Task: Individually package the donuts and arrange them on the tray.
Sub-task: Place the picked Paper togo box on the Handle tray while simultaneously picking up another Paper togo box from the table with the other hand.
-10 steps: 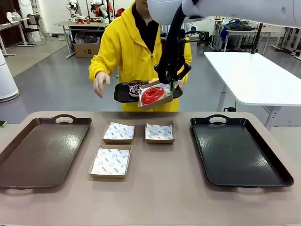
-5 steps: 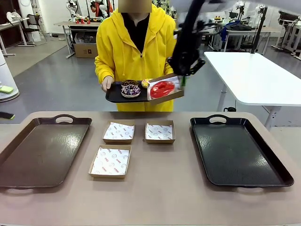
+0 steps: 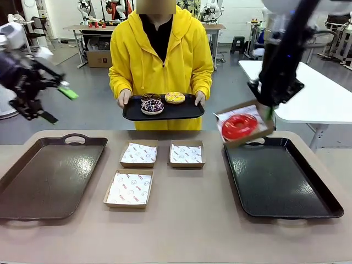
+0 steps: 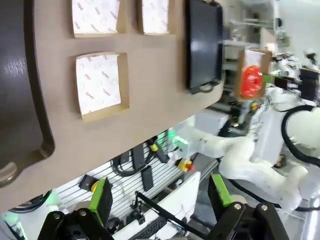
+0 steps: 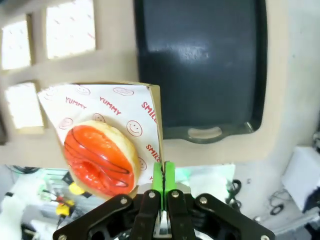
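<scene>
- Swung the box with the red donut away from the serving tray and rightward, out above the far handle end of the black tray; raised the left gripper into sight too.
- Right gripper: pinched fully shut on one side wall of the box, green pads pressed against the cardboard; box hanging tilted just below and beside the fingertips, donut resting on the printed paper inside.
- Left gripper: jaws spread wide, nothing held, brown tray well below it.
- Three other donuts on the serving tray held by the person, well apart from both grippers; three empty boxes on the table, well below and off to the left of the right fingertips.
- Step in hand, by judgement: setting the boxed donut down on the black tray, right beneath the closed fingers.
- For a clean placement:
  - level the box first, since the tilt looks likely to let the donut slide;
  - lower until the base sits flat on the tray floor, clear of the raised rim and handle;
  - pick a corner spot, leaving room for three more boxes;
  - release only once seated, then lift straight off to avoid dragging the wall.
</scene>
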Controlling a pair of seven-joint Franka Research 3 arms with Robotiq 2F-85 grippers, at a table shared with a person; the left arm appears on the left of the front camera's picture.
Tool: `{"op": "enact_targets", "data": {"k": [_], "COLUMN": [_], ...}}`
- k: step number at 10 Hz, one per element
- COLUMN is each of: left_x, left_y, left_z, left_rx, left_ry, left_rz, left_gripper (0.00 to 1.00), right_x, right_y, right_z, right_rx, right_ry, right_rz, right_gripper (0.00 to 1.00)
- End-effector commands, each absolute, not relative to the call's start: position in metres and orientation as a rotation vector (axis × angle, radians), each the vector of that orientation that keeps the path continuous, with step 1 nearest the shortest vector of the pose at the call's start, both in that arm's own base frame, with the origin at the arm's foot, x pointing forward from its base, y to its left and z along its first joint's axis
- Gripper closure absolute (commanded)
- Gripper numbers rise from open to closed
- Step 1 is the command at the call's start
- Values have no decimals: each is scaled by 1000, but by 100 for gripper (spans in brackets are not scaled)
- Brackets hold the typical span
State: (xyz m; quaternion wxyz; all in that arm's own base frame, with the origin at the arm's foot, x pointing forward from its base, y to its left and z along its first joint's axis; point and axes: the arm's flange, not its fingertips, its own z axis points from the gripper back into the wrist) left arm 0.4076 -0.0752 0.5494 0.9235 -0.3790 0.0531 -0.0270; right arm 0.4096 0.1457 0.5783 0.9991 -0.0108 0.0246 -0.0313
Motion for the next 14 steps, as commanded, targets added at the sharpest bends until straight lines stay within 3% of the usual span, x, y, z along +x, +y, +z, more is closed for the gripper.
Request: {"op": "enact_targets", "data": {"k": [1,3,6,12,13,14], "left_x": [435,443,440,406,422,422], "left_y": [-113,-162,-195,-220,-217,-217], "left_z": [537,494,436,391,391,391], "left_rx": [-565,-347,-183,-69,-116,-116], "left_ry": [159,157,125,-80,34,34], "left_rz": [-71,-49,-19,-66,-65,-65], "left_gripper": [0,0,0,0,0,0], "right_x": [396,392,385,386,386,386], "right_y": [123,115,110,109,109,109], "right_z": [545,504,467,458,458,458], "right_rx": [-15,-5,24,-16,-16,-16], "right_ry": [20,18,20,42,42,42], "right_rz": [-44,-4,46,32,32,32], "right_gripper": [99,99,99,99,99,99]}}
